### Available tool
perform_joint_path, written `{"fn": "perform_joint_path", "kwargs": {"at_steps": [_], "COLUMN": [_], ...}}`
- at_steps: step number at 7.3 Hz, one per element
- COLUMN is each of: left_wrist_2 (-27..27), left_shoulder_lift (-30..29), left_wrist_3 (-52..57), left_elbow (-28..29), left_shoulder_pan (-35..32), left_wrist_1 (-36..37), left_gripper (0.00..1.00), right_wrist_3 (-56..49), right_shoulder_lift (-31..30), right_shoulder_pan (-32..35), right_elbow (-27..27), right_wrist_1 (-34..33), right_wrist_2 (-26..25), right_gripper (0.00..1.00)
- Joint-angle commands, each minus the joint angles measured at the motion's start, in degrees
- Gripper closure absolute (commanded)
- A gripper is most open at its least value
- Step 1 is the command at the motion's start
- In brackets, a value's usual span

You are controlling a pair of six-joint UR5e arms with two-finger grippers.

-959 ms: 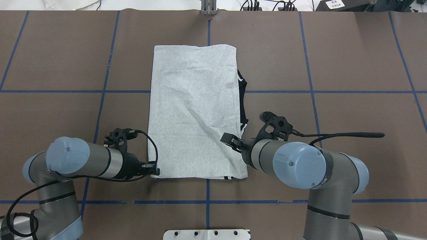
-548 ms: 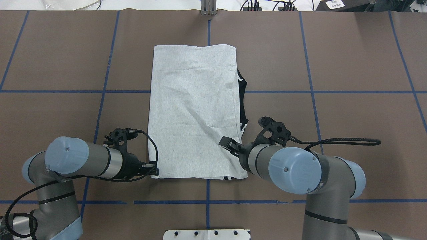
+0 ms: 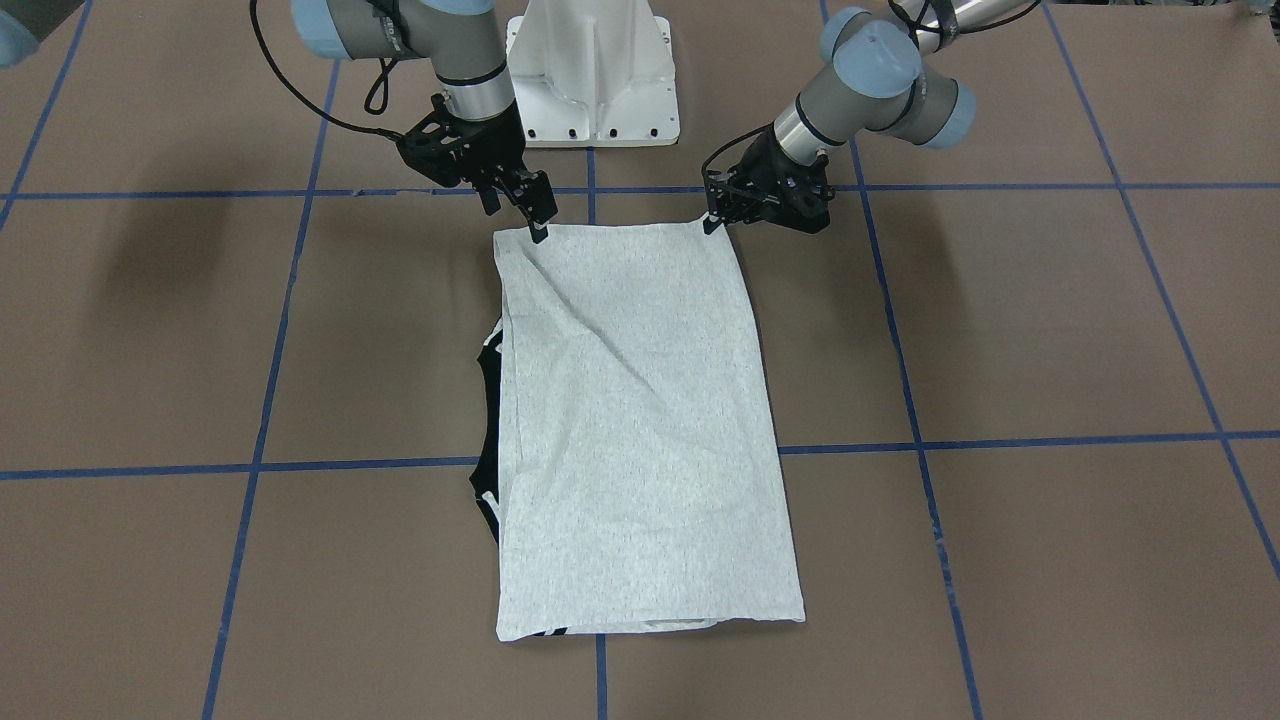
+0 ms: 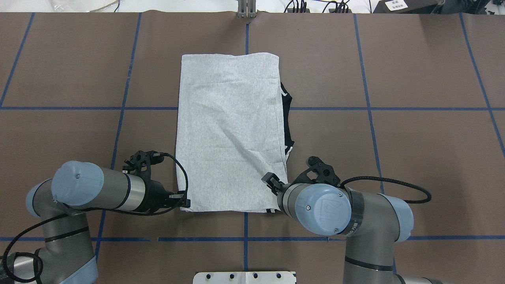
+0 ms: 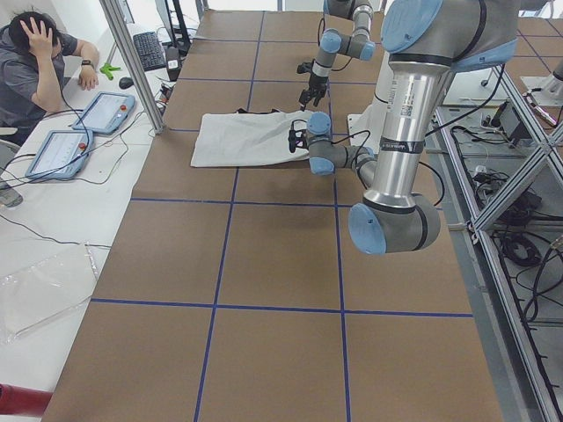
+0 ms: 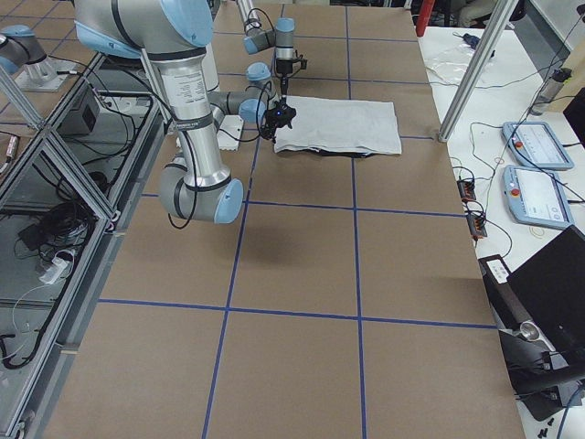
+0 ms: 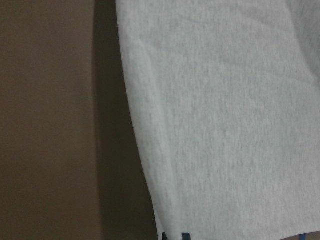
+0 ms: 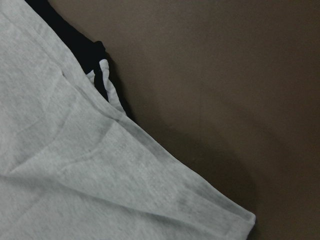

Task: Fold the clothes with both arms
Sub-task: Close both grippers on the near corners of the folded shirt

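The grey T-shirt [image 4: 230,134] lies folded into a long rectangle with its plain side up, also seen from the front [image 3: 640,430]. Its black collar [image 4: 287,118] pokes out along the robot's right edge. My left gripper [image 4: 184,202] sits low at the shirt's near-left corner [image 3: 714,220]. In the left wrist view two dark tips sit close together at the cloth edge, so it looks shut on the fabric. My right gripper [image 4: 271,183] hangs over the near-right corner [image 3: 530,215], fingers apart, holding nothing. The printed side is hidden.
The brown table cover [image 4: 414,71] carries blue tape lines. The white pedestal base [image 3: 590,75] stands behind the shirt's near edge. A metal post [image 4: 246,10] rises at the far edge. A person [image 5: 40,61] sits at a side desk with tablets [image 5: 106,110].
My right arm has pulled back toward the robot, carrying its gripper along the shirt's right edge to the near-right corner. The left arm and the shirt have stayed put.
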Motion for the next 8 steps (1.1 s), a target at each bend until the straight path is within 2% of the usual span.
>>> {"fn": "perform_joint_path", "kwargs": {"at_steps": [1, 4, 6, 8], "left_wrist_2": [-0.21, -0.30, -0.30, -0.30], "left_shoulder_lift": [0.20, 0.20, 0.20, 0.20], "left_wrist_3": [-0.03, -0.03, -0.03, -0.03], "left_elbow": [-1.13, -1.13, -1.13, -1.13], "left_shoulder_pan": [-0.09, -0.09, -0.09, -0.09], "left_wrist_1": [0.07, 0.07, 0.07, 0.07], "left_gripper": [1.00, 1.00, 1.00, 1.00], "right_wrist_3": [0.52, 1.48, 2.10, 2.19], "right_shoulder_lift": [2.02, 2.38, 4.29, 5.01], "right_shoulder_pan": [-0.06, -0.49, -0.93, -0.94], "right_elbow": [-3.04, -3.30, -6.88, -7.61], "right_wrist_1": [0.35, 0.26, 0.35, 0.35], "right_wrist_2": [0.16, 0.25, 0.34, 0.25], "right_gripper": [0.03, 0.07, 0.08, 0.09]}}
